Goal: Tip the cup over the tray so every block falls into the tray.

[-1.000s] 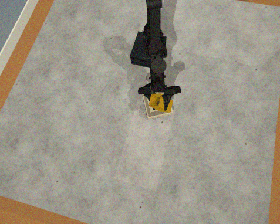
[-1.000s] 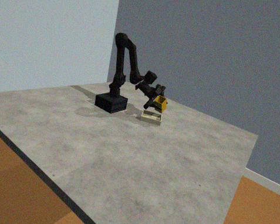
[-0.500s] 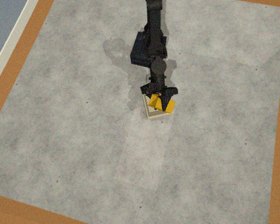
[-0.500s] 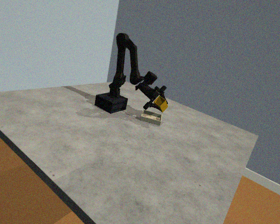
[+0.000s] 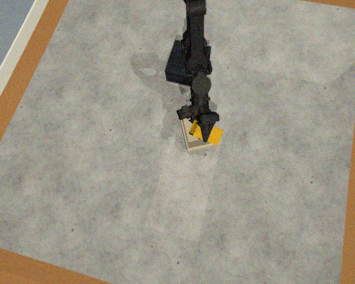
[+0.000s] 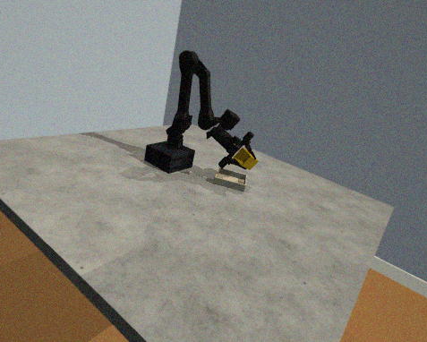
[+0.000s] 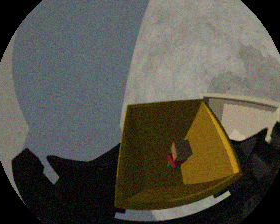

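My gripper is shut on the yellow cup and holds it above the tray. The cup is tilted sideways, its mouth toward the left in the top view. Inside it, in the wrist view, a brown block, a red block and a bit of a green block lie deep in the cup. The shallow beige tray sits on the table below, partly covered by cup and gripper in the top view. I make out no block in its visible part.
The arm's dark base stands on the grey table behind the tray. The arm reaches forward from it, over the tray. The table's edge shows at the left in the exterior view.
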